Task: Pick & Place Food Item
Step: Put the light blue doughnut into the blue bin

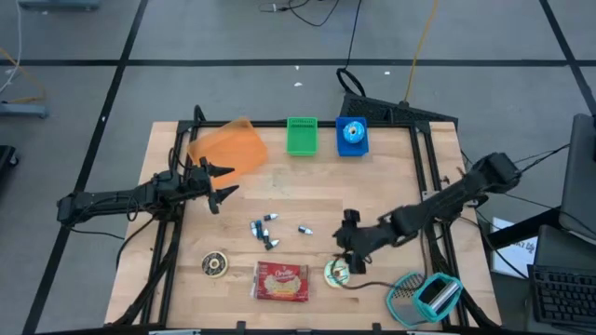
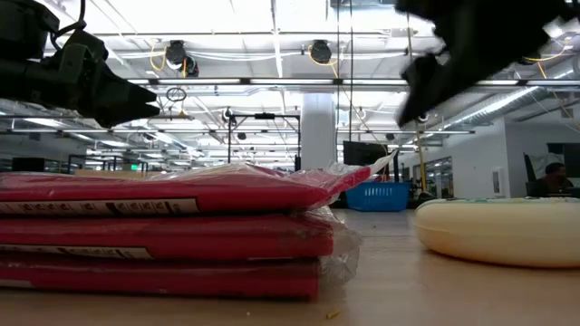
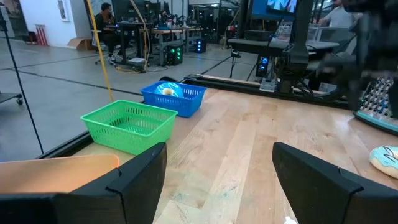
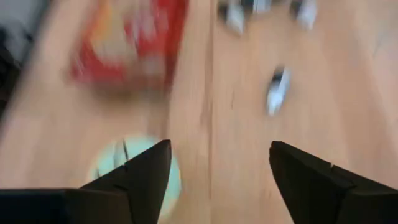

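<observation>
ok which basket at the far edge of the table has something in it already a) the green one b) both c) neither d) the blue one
d: in the high view the blue basket holds a pale round item, and the left wrist view shows it too, while the green basket beside it looks bare inside.

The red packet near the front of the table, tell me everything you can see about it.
The red packet is a flat rectangular pack in clear, crinkly plastic wrap, red with a pale picture in the middle of its top face. From table height it looks like several thin red layers stacked. It lies flat on the wooden table between a small dark round tin and a pale round disc, untouched by either.
</observation>
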`<control>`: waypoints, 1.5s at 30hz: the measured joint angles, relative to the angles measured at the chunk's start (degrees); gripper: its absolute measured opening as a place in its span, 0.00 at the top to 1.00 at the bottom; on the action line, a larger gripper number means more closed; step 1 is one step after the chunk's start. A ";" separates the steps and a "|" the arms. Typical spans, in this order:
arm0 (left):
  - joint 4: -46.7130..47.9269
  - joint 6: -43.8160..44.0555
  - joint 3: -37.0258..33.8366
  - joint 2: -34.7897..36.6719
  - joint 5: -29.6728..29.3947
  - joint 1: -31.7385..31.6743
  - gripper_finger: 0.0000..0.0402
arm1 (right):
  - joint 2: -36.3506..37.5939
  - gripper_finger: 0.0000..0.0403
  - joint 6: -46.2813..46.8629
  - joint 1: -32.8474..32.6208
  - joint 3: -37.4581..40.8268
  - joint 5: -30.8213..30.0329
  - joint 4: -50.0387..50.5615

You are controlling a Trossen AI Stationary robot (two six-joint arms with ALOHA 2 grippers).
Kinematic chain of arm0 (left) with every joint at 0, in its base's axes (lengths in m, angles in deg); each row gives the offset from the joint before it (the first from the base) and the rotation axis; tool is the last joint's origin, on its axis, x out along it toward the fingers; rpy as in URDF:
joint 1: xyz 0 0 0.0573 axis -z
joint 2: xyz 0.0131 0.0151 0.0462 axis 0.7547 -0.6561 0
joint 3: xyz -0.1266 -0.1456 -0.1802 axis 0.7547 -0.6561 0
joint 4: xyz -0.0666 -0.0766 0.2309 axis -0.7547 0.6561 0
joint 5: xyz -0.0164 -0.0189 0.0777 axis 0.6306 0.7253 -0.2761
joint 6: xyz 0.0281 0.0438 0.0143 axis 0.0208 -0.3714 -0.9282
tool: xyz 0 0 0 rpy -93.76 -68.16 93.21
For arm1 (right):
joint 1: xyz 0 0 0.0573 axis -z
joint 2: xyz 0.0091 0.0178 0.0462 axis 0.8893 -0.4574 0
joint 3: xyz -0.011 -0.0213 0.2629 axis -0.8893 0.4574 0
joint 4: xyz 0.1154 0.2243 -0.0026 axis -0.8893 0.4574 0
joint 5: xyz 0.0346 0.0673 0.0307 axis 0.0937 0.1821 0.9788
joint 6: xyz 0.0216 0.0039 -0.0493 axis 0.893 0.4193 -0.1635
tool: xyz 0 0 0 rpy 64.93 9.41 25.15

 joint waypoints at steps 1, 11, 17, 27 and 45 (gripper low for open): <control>-0.02 0.00 0.00 -0.02 0.00 0.00 0.26 | -1.27 0.32 0.61 -0.27 0.00 0.68 1.30; -0.02 -0.02 0.00 -0.02 0.00 0.02 0.26 | -7.35 0.29 5.01 0.21 -0.04 14.89 0.88; -0.02 0.00 0.02 -0.02 0.00 0.02 0.26 | -10.52 0.29 7.37 2.47 -0.09 21.10 -1.83; -0.02 0.00 0.00 -0.01 0.00 0.02 0.26 | -12.81 0.32 0.90 6.12 -0.09 25.88 -3.86; 0.00 -0.02 0.00 -0.02 0.00 0.01 0.26 | -10.28 0.38 -5.06 13.36 -0.04 6.29 12.46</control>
